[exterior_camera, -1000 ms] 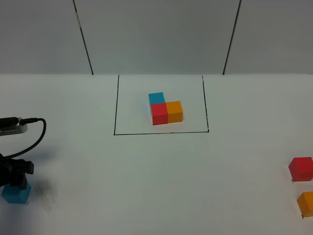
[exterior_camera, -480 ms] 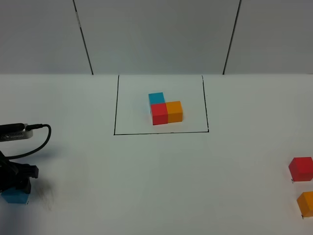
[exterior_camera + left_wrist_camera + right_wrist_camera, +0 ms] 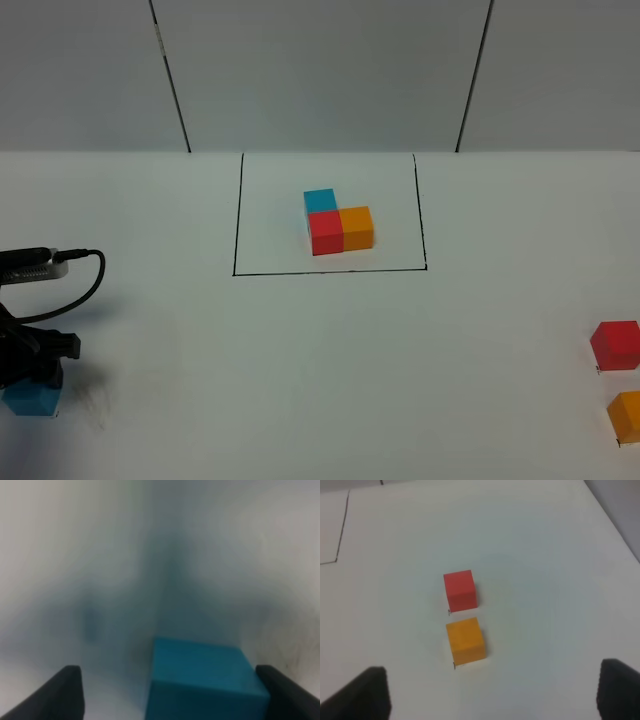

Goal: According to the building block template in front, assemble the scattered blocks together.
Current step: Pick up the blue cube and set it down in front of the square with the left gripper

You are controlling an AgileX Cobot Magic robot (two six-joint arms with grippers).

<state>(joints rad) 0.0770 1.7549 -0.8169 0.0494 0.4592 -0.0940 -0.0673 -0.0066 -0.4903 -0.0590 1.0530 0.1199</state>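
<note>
Template: the building block template (image 3: 335, 225) sits toward 12 o'clock on the white table (image 3: 300, 380), inside a thin black frame (image 3: 238, 215) drawn on the surface.
Template heading: an L with equal arms. Red is at the corner, blue touches it at its 12 o'clock, and orange touches it at its 3 o'clock.
Loose blue cube (image 3: 32, 400): far out at 8 o'clock, flat on one face.
Loose red cube (image 3: 615, 345) and loose orange cube (image 3: 628, 415): far out at 4 o'clock. Red is at roughly orange's 12 o'clock with a narrow gap between them, edges about parallel.
Marks: a tiny dark mark on the table at one corner of each of those two cubes, too small to read.
Surfaces: matte, sharp-edged cubes of equal size on a smooth table.
Left gripper (image 3: 167, 680): jaws spread astride the loose blue cube. One finger is close against it; there is a clear gap at the other.
Right gripper (image 3: 492, 685): jaws spread wide above the table and holding nothing. The loose red and orange cubes lie ahead of it.
</note>
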